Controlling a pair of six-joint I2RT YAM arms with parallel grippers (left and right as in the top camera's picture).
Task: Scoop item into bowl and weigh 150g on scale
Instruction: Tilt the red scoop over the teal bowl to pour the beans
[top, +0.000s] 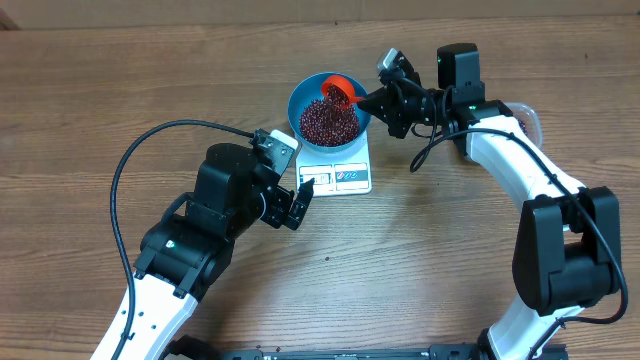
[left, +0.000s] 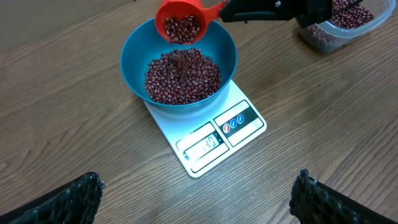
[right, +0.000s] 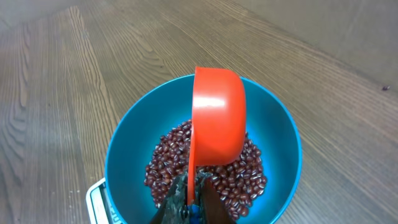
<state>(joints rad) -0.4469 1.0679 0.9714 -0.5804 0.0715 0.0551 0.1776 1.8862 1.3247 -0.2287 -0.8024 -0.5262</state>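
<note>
Everywhere, brown wood-grain table (top: 100, 60); left jaws wide apart, right jaws clamped on orange scoop (top: 338, 92).

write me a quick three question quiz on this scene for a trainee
1. True or false: the blue bowl sits on the scale.
2. Which tool holds the orange scoop over the beans? A left, B right.
3. Fill in: the left tool stands ___ and empty.
Key: 1 true; 2 B, the right tool; 3 open.
</note>
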